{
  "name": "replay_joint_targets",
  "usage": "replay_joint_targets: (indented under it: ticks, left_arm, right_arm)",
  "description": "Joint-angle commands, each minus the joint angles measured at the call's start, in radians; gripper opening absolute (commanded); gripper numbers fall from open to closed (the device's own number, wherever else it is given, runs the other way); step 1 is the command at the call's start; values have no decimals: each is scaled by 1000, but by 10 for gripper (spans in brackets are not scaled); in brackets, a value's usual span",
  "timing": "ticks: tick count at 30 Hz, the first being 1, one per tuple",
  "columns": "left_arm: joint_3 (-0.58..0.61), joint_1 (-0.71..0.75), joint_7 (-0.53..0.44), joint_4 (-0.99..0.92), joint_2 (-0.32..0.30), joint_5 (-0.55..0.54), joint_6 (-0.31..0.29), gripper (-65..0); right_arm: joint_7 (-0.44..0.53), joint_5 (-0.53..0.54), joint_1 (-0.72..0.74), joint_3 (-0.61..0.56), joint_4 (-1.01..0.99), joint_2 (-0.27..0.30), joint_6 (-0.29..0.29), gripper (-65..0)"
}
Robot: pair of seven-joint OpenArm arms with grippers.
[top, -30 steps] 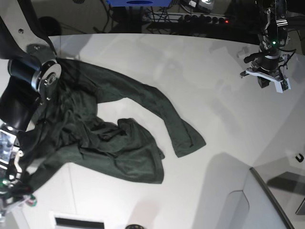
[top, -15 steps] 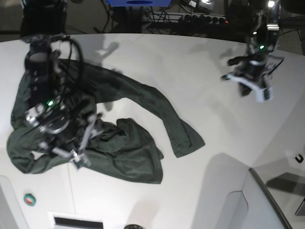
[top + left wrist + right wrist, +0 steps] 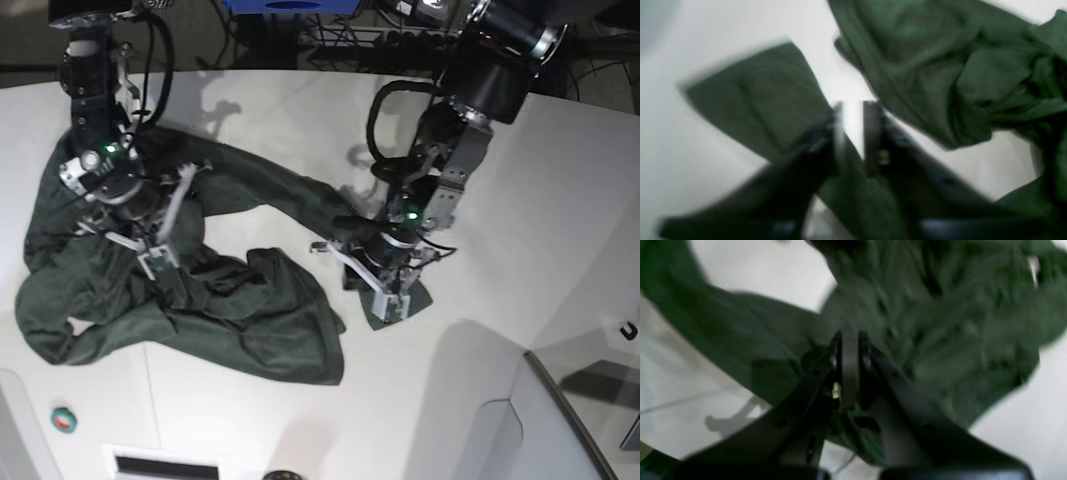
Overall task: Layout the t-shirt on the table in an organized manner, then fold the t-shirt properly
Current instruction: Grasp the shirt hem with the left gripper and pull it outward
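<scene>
Fabric lay bunched across the table (image 3: 300, 110): the t-shirt (image 3: 250, 320) was a crumpled dark green heap toward our right arm's side, with one long strip trailing out to a flat end under our left arm. We judged ourselves in the laying-out step, with folding not yet begun.

Our left gripper (image 3: 853, 110) hung low over that trailing end, its jaws a narrow gap apart with white table showing between them and no cloth caught that we could see. Our right gripper (image 3: 849, 350) sat over the thick, wrinkled middle of the heap with its jaws drawn together; the blur kept us from telling whether any fabric was pinched between them.

By our reckoning, the next move called for a firm pinch on the trailing end with the left and a sure hold on the bunched part with the right, then drawing the two apart so the cloth could spread flat before any fold.
</scene>
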Motion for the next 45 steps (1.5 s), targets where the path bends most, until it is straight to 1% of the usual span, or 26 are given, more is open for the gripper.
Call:
replay_joint_targets:
  ticks: [1, 2, 4, 5, 9, 13, 16, 20, 23, 24, 25, 26, 28, 29, 31, 33, 34, 36, 38, 42, 45]
  left_arm:
    - [-2, -15, -11, -18, -2, 4, 8, -449]
    - [-2, -15, -11, -41, 0, 4, 8, -416]
    - [-1, -6, -11, -72, -8, 4, 8, -406]
    - [-1, 12, -11, -81, -22, 4, 8, -406]
    - [-8, 98, -11, -23, -118, 4, 8, -406]
    - [-16, 216, -11, 105, -236, 2, 8, -406]
    - [-40, 293, -12, 197, -296, -1, 8, -406]
    - [-146, 350, -6, 316, -292, -2, 8, -406]
    - [-151, 353, -5, 444, -249, -6, 8, -398]
    - [-151, 350, -5, 481, -224, -6, 8, -397]
    - [-151, 342, 0, 511, -197, -7, 8, -380]
    - [-151, 334, 28, 530, -164, -7, 8, -329]
    - [-149, 279, 126, 536, -88, -2, 8, -207]
    - [-149, 255, 173, 524, -51, 4, 8, -168]
    - [-139, 198, 232, 464, 4, 27, 8, -109]
    - [-80, 147, 222, 387, 30, 88, 8, -79]
    - [-36, 121, 209, 343, 38, 136, 8, -71]
    - [70, 64, 150, 232, 50, 242, 8, -71]
    - [144, 25, 97, 125, 83, 331, 8, -79]
    - [164, -21, 72, -6, 139, 410, 8, -79]
    - [165, -49, 71, -52, 159, 453, 8, -79]
  right_arm:
    - [23, -2, 10, 35, 36, 0, -2, -644]
    - [23, -2, 5, 71, 48, -1, 1, -644]
    - [23, 0, -1, 121, 68, -1, 4, -644]
    - [23, 0, -1, 141, 74, -1, 5, -644]
    - [23, 0, -3, 204, 80, 7, 7, -644]
    - [23, 0, -3, 193, 79, 7, 7, -644]
    - [23, 0, 3, 187, 77, -1, 7, -642]
    - [23, 0, 5, 149, 76, -3, 7, -642]
    - [23, 0, 3, 149, 76, -3, 7, -641]
    - [23, 0, 2, 155, 79, -3, 7, -641]
    - [23, 0, 2, 164, 80, -3, 7, -641]
    - [23, 0, 0, 172, 80, -3, 7, -641]
    - [23, 0, -3, 189, 80, -3, 7, -641]
    - [21, 0, -4, 195, 80, -3, 7, -639]
    - [21, 0, -15, 215, 80, -3, 7, -639]
    - [23, 0, -24, 224, 82, -1, 7, -639]
    - [23, 0, -29, 229, 82, -1, 7, -639]
    - [23, 0, -44, 229, 82, 5, 7, -639]
    - [23, 0, -50, 229, 82, 7, 7, -639]
    - [23, 0, -58, 229, 82, 8, 7, -639]
    - [23, 0, -59, 229, 82, 8, 7, -639]
